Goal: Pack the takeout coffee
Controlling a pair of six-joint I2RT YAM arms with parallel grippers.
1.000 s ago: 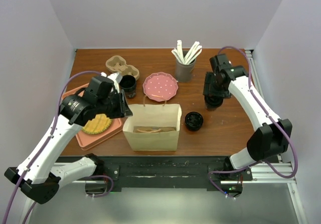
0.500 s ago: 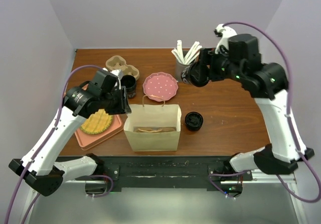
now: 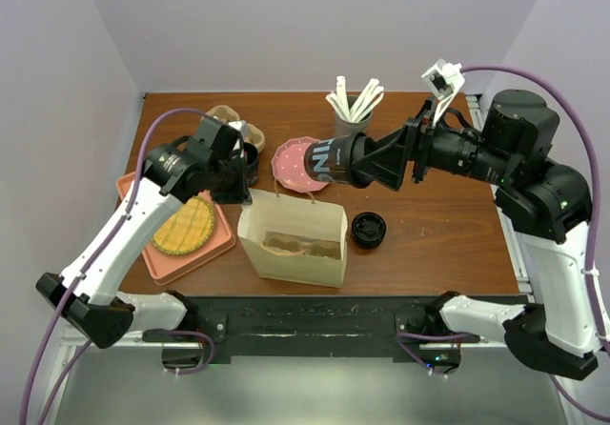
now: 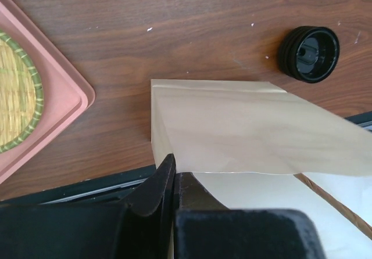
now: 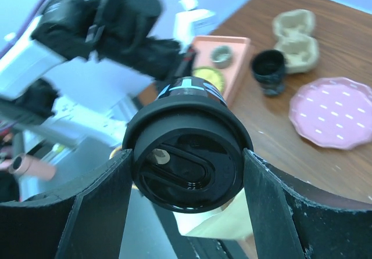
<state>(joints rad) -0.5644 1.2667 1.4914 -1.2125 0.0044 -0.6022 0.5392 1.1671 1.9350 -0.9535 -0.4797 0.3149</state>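
Observation:
The takeout coffee cup (image 3: 329, 161), black with a black lid (image 5: 187, 161), lies on its side in the air between the plate and the paper bag, with my right gripper (image 3: 367, 161) shut on it. Its fingers (image 5: 99, 212) clamp the lid end on both sides. The brown paper bag (image 3: 291, 244) stands open near the front edge, leaning right. My left gripper (image 3: 240, 192) is shut on the bag's upper left rim (image 4: 192, 167); the jaws meet on the paper. A cardboard insert shows inside the bag.
A loose black lid (image 3: 369, 228) lies right of the bag. The pink plate (image 3: 291, 163), an open black cup (image 5: 268, 70), a pulp cup holder (image 3: 221, 115), a grey pot of white sticks (image 3: 351, 111) and a pink tray (image 3: 214, 244) with a woven yellow mat surround it.
My right arm lifted the cup off the right side of the table and swung it left, laying it on its side. My left gripper shut on the bag's rim and the bag tilted.

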